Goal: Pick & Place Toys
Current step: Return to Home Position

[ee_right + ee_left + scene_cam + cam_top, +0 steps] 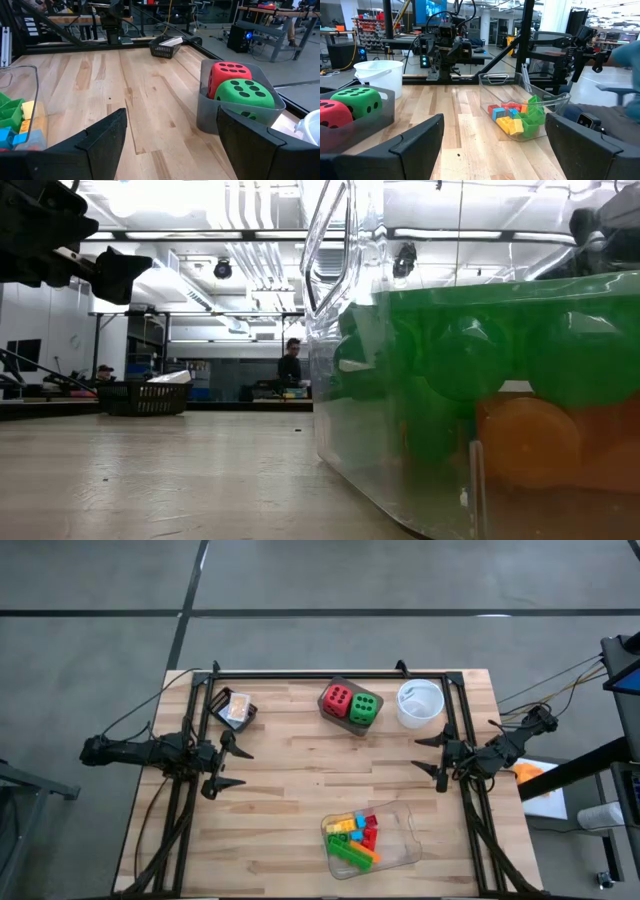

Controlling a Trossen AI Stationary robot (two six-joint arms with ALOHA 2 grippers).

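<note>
**Entry: table (pixel 290 790), read from the high view as a dial with the far edge at 12**

- Left gripper (pixel 242 767): at 9 o'clock, above the table edge and pointing inward. Fingers spread wide, nothing between them; its wrist view confirms the gap is clear.
- Right gripper (pixel 420 756): at 3 o'clock, facing the left one across the boards. Fingers likewise wide apart and empty.
- Red die (pixel 338 698) and green die (pixel 364 708): at 12 to 1 o'clock, touching side by side inside a grey bin (pixel 325 712).
- White bowl (pixel 420 686): at 2 o'clock, just beside the bin. Nothing shows inside it.
- Black basket (pixel 218 705): at 10 o'clock. It holds what looks like a card pack (pixel 237 712), though the item is too small to say how many are there.
- Clear tray (pixel 405 845): at 5 o'clock, with the bricks (pixel 355 838) heaped in its left half: green, yellow, red, blue, orange.
- Loose toys on the bare boards: none seen.

**Step in hand (judged):** sorting looks finished. Both arms sit drawn back at opposite sides, which fits the return to rest.

**Next move calls for (judged):** no grasp. The arms need only settle into their parked pose, with the fingers kept clear of the basket on the left and of the bowl on the right.
</note>
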